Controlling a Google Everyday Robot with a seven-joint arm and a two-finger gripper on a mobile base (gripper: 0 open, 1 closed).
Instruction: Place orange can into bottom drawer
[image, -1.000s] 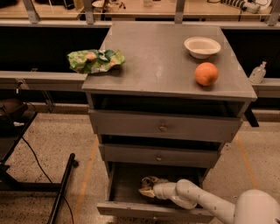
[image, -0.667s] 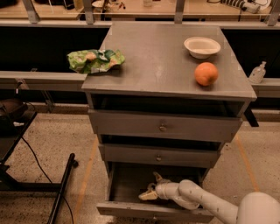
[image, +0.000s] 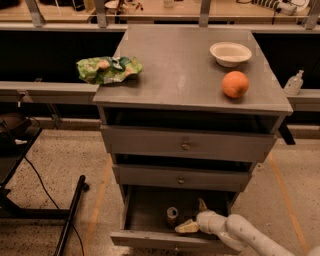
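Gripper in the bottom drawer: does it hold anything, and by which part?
Nothing is held. The gripper is inside the bottom drawer with its fingers spread open; the orange can stands upright just left of it, apart from them.

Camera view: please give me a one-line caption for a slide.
The orange can stands in the pulled-out bottom drawer; the gripper, fingers open, is beside it inside the drawer.

Arm (image: 246, 237), white, single: being drawn back toward the lower right corner of the view. Gripper (image: 193, 216): being held low inside the bottom drawer (image: 150, 239), fingers (image: 186, 227) being held spread apart, nothing being gripped.
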